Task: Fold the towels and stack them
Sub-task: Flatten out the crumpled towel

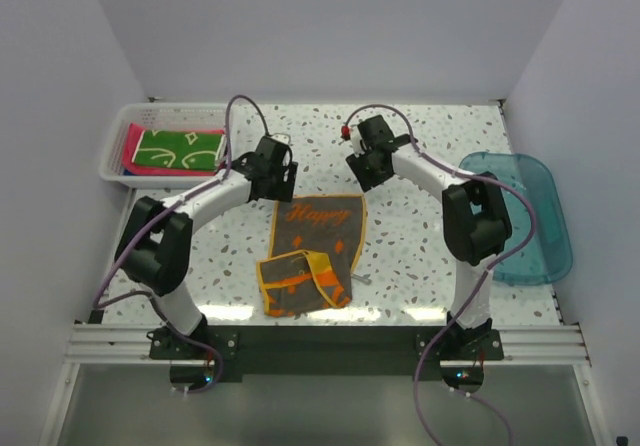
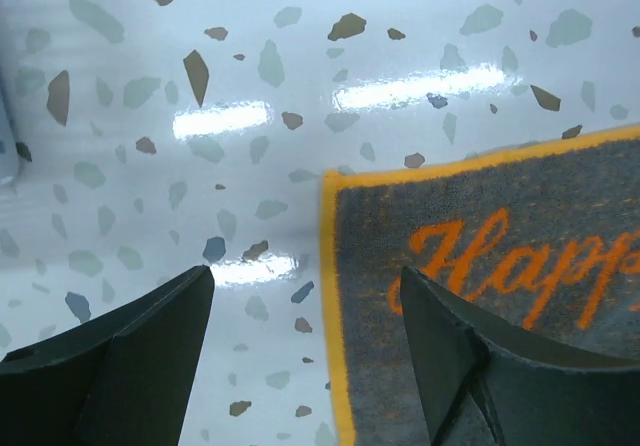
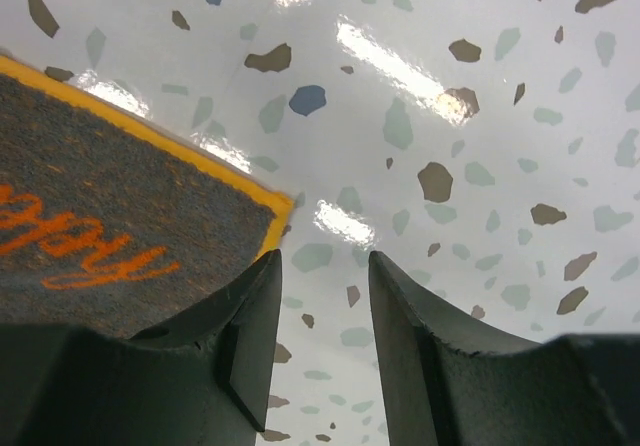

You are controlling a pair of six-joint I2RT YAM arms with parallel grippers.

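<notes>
Currently one grey towel (image 1: 320,228) on table (image 1: 320,136), two more in basket (image 1: 110,162).

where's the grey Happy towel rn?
Top view: grey towel lies centre, near part folded over, between basket on the left and tub on the right; left gripper and right gripper hover at its far corners.

Top cam overhead from behind; wrist cams close, facing down; all share prob. same grey towel (image 1: 315,224).

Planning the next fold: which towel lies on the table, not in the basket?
The grey Happy towel, near edge flipped up; the green towel and pink towel sit in the basket.
</notes>
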